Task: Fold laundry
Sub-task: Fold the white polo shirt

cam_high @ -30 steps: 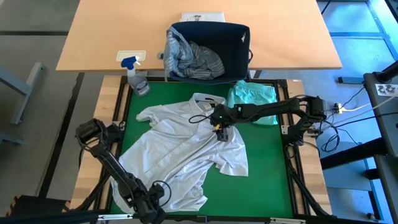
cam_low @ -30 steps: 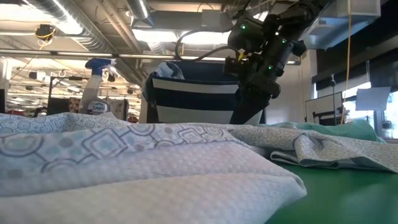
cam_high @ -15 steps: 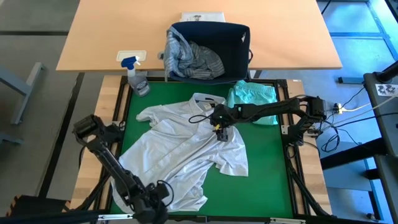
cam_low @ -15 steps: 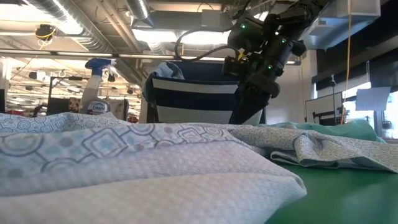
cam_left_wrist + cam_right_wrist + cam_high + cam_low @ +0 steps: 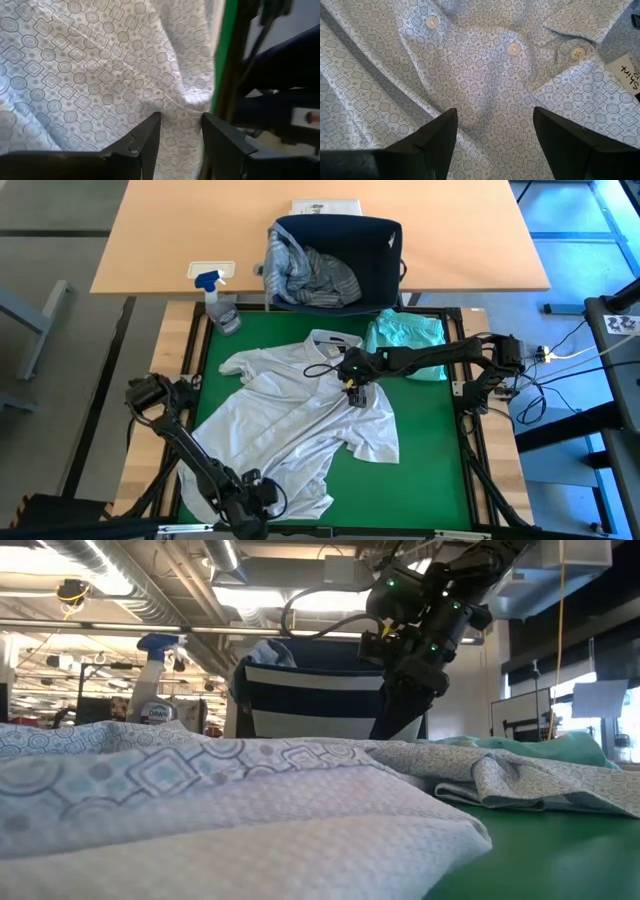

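Note:
A pale button-up shirt (image 5: 300,420) with a small geometric print lies spread on the green mat, collar toward the far edge. My right gripper (image 5: 353,387) hangs open over its buttoned front (image 5: 512,48), below the collar, fingers wide apart. My left gripper (image 5: 258,502) is down at the shirt's near hem, by the mat's near edge. Its fingers (image 5: 150,135) stand apart, with printed cloth showing between them. A mint-teal garment (image 5: 405,340) lies on the mat at the far right. A grey-blue striped shirt (image 5: 315,270) is heaped in the navy basket (image 5: 385,240). My left gripper points steeply down at the shirt's near hem, its fingers on either side of a raised wrinkle (image 5: 192,100) in the cloth. Whether they touch the cloth, I cannot tell.
A spray bottle (image 5: 218,300) stands at the mat's far left corner. The basket sits on the wooden table beyond the mat, with a white paper (image 5: 325,207) behind it. Bare green mat (image 5: 430,450) lies to the shirt's right and near right.
My left arm has swung a little by the shirt's near hem and its wrist has rolled. In the low view the cloth nearest the camera has shifted slightly. My right gripper has kept still.

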